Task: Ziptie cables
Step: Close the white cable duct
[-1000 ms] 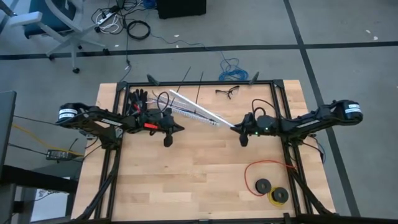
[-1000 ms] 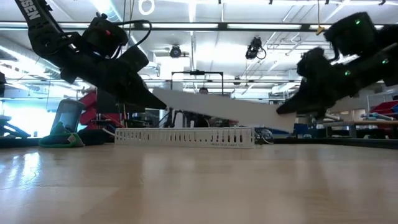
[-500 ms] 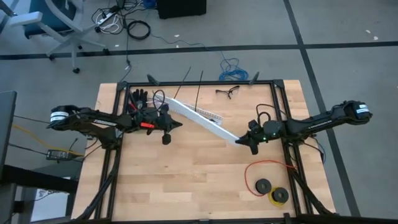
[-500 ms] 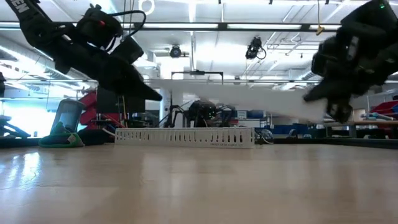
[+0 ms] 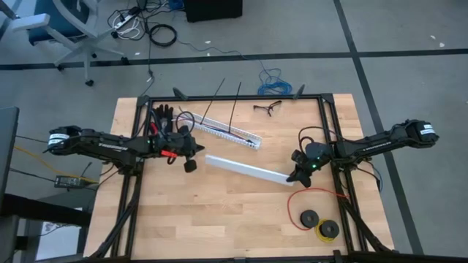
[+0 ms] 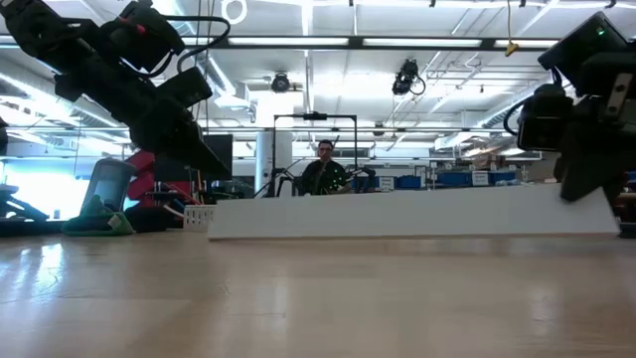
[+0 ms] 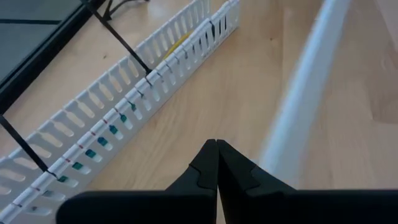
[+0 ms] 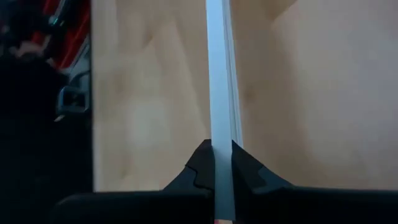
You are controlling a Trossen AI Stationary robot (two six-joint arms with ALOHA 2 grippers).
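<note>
Two grippers: our right gripper (image 5: pixel 296 175) pinches the long white plastic strip (image 5: pixel 245 169) on the wooden desk (image 5: pixel 234 219); our left gripper (image 5: pixel 199 147), fingers closed empty, hovers beside the strip's other end.

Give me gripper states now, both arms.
Left gripper: closed, holding nothing, above the table.
Right gripper: closed on the end of the white cover strip.

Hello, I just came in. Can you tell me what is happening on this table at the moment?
The right gripper is shut on one end of a plain white strip, which lies across the middle of the table. The left gripper is shut and empty, near the strip's other end. A slotted white channel lies behind, with coloured wires inside it and black zip ties around it.
</note>
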